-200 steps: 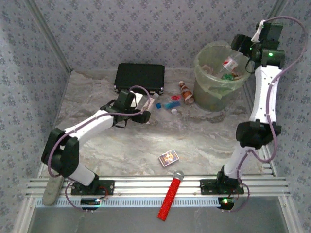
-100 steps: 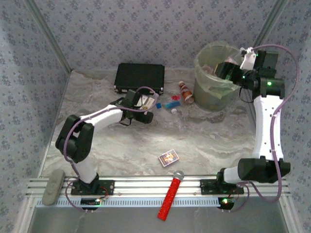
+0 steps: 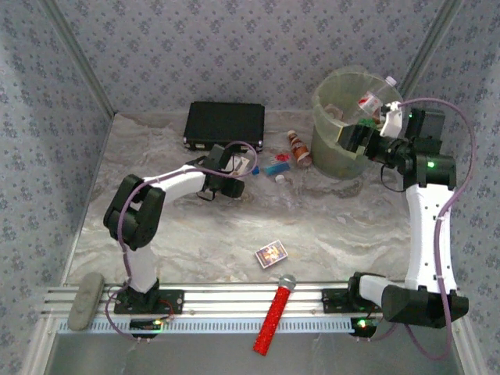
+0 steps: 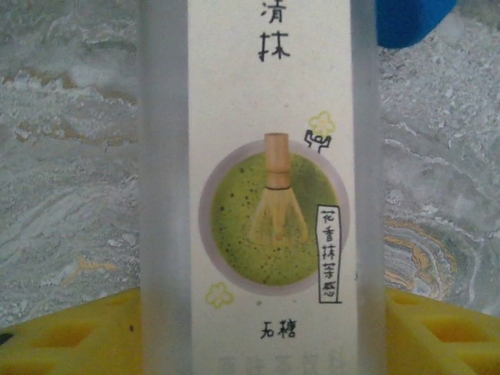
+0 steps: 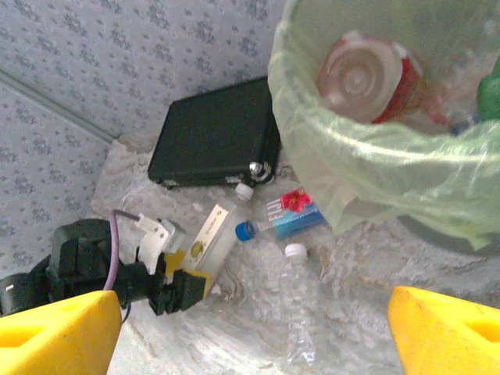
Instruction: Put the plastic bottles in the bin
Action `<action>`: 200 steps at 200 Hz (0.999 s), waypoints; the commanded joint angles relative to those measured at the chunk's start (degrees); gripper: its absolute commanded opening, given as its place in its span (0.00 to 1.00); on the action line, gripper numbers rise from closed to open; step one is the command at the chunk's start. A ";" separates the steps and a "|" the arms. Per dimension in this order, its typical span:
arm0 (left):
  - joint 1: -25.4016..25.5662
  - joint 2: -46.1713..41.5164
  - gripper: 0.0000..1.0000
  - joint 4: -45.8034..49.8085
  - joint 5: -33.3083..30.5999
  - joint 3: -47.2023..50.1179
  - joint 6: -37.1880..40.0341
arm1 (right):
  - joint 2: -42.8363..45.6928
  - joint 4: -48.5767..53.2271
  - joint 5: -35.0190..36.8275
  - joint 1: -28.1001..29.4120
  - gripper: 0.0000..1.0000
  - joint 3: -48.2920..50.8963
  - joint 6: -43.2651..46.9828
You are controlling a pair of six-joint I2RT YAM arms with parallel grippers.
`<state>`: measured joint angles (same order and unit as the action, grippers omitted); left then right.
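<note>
A frosted bottle with a green matcha label (image 4: 258,195) lies on the marble table in front of the black case. My left gripper (image 4: 262,328) is closing on its lower end, a yellow finger (image 4: 70,336) at each side; the right wrist view shows that gripper (image 5: 176,277) and bottle (image 5: 211,234) too. Beside it lie a blue-capped bottle (image 5: 293,219) and a clear white-capped one (image 5: 301,305). An orange-brown bottle (image 3: 298,148) lies by the bin (image 3: 324,98). Inside the bin is a red-labelled bottle (image 5: 367,78). My right gripper (image 3: 351,141) hangs open and empty at the bin's front rim.
A black case (image 3: 225,123) lies at the back, close behind the matcha bottle. A patterned card box (image 3: 271,254) sits mid-table and a red microphone (image 3: 275,312) crosses the front rails. A grey lump (image 3: 84,301) rests at the front left.
My left gripper came down to the matcha bottle and began closing on it. My right arm swung from the bin's far right side down to its front rim, still open.
</note>
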<state>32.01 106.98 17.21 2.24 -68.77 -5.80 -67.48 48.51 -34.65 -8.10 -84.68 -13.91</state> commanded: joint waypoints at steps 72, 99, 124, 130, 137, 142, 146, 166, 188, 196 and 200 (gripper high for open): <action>0.34 -5.24 0.51 4.41 -3.91 -0.98 1.32 | -0.73 -6.48 -13.33 5.01 0.89 2.86 -2.85; 0.33 -11.72 0.51 4.68 -5.10 1.11 0.42 | -2.99 -9.13 -9.97 11.48 0.89 2.68 -4.59; 0.39 -18.91 0.48 -0.02 -0.84 5.71 -2.12 | -7.00 -12.87 -5.92 17.22 0.88 2.37 -7.70; 0.36 -20.66 0.48 -2.11 1.23 7.09 -2.91 | -8.37 -13.76 -5.94 18.45 0.88 2.20 -8.92; 0.44 -22.43 0.47 -4.92 3.72 8.99 -3.89 | -10.04 -15.61 -6.03 19.70 0.88 1.71 -9.76; 0.43 -23.60 0.47 -7.02 5.42 10.25 -4.69 | -11.28 -16.30 -5.97 20.66 0.89 1.23 -10.34; 0.54 -24.52 0.46 -8.78 6.65 11.30 -5.30 | -12.13 -16.68 -5.79 21.37 0.90 0.83 -10.55; 1.26 -27.82 0.44 -16.37 10.65 15.56 -7.72 | -16.71 -17.69 -4.13 24.46 0.94 -2.01 -10.83; 2.37 -28.95 0.44 -20.67 12.75 17.59 -8.79 | -20.95 -20.44 -4.18 26.72 0.99 -4.04 -11.70; 2.85 -29.02 0.44 -21.54 13.15 17.88 -8.87 | -22.42 -21.26 -4.45 27.27 1.00 -4.61 -12.13; 3.10 -29.04 0.44 -21.95 13.28 18.05 -8.87 | -23.12 -21.71 -4.80 27.42 1.00 -4.90 -12.26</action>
<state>33.82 79.22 3.38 10.83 -51.86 -12.64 -87.77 31.18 -39.72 17.87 -86.13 -24.18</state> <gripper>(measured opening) 0.544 0.995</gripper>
